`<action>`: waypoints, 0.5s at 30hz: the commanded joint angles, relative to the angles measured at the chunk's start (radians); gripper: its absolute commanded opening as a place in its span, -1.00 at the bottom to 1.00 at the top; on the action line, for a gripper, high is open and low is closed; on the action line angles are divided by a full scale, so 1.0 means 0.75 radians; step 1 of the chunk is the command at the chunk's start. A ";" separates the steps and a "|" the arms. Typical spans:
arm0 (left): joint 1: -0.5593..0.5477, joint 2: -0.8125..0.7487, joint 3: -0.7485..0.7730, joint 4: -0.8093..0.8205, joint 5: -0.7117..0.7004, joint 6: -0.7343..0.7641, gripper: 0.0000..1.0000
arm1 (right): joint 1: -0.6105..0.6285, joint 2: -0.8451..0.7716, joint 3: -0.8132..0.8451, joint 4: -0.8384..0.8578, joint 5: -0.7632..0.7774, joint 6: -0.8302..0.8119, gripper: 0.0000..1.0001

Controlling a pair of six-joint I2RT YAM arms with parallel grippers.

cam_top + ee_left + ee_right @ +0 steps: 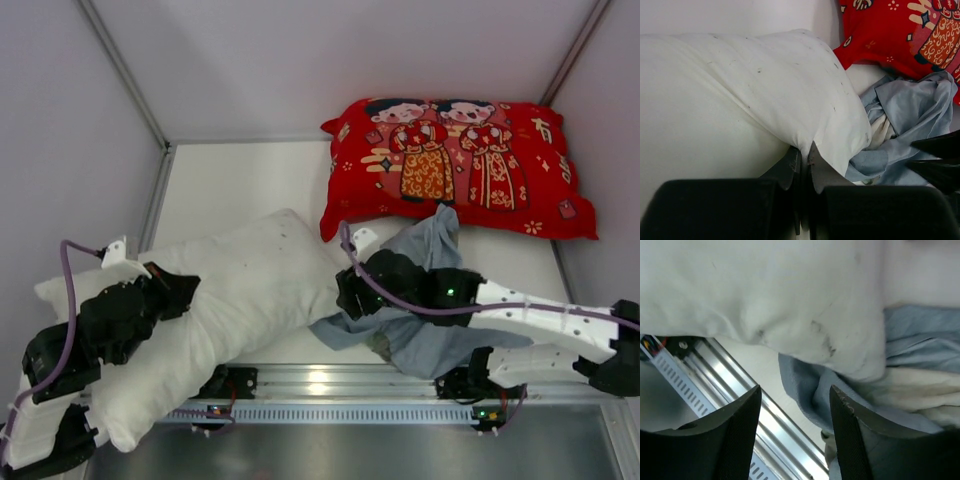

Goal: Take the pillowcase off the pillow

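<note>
You look down on a white worktop (230,190) boxed in on three sides by plain pale panels: a back wall (340,60), a left wall (60,130) and a right wall (622,140). Thin metal posts (125,75) run up the two back corners where the panels meet, and a metal strip (155,205) edges the worktop's left side. Along the near edge you have an aluminium rail (340,382), with a slotted white duct (340,412) just below it and a dull grey surface (330,455) lower still. The light is soft and even, shadows are faint, and a bright glint sits on the rail. In your right wrist view the rail (730,370) and duct (675,375) cross on a slant.
</note>
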 commanded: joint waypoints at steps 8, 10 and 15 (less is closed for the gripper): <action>0.003 0.041 0.104 0.162 0.016 0.029 -1.00 | 0.016 0.624 0.012 0.603 -0.537 0.065 0.07; 0.003 0.031 0.127 0.164 0.018 0.029 -1.00 | 0.014 0.761 0.184 0.597 -0.578 0.026 0.20; 0.003 0.028 0.104 0.167 0.034 0.007 -1.00 | -0.123 1.039 0.641 0.595 -0.674 0.048 0.34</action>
